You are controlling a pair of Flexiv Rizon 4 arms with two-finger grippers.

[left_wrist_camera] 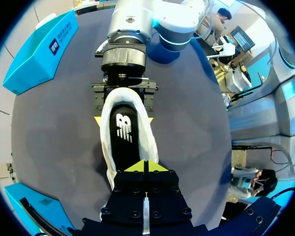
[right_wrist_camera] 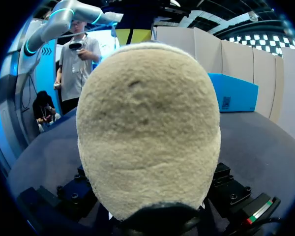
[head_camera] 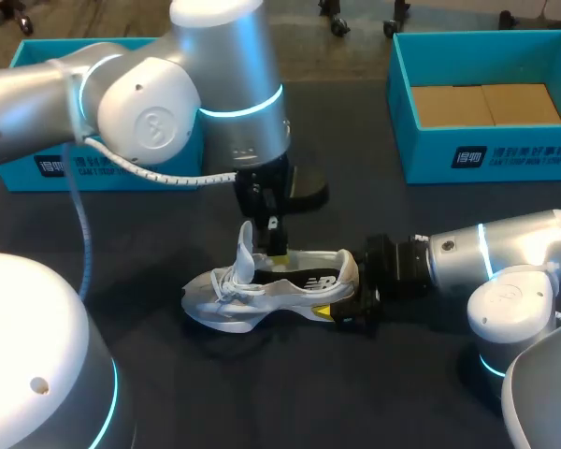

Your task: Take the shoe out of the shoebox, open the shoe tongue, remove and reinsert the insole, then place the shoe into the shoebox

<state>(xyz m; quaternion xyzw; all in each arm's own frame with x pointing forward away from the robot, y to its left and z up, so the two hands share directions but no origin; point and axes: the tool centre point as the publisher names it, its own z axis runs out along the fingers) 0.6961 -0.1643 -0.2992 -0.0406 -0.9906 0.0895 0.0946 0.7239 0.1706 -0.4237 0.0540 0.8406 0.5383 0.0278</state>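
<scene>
I have the white shoe (head_camera: 280, 285) lying on the dark table (head_camera: 168, 383) a little below the middle of the head view, toe toward the left of the frame and heel toward the right. It is outside both boxes. Its tongue (head_camera: 247, 245) is lifted and stands up above the laces.

My right gripper (head_camera: 342, 294) comes in from the lower right and is clamped on the heel. In the left wrist view its yellow fingertips (left_wrist_camera: 97, 119) sit one on each side of the heel, and in the right wrist view the pale, fuzzy back of the shoe takes up most of the space between the fingers.

My left gripper (head_camera: 274, 249) hangs straight down over the shoe's opening, just right of the tongue. Its two yellow tips are pressed together, and I can't make out anything between them. Just ahead of them, the black insole (left_wrist_camera: 123, 132) lies inside the shoe.

One teal shoebox (head_camera: 505, 161) sits at the upper right with brown cardboard in its bottom. A second teal box (head_camera: 37, 170) is at the upper left, partly behind my left arm.
</scene>
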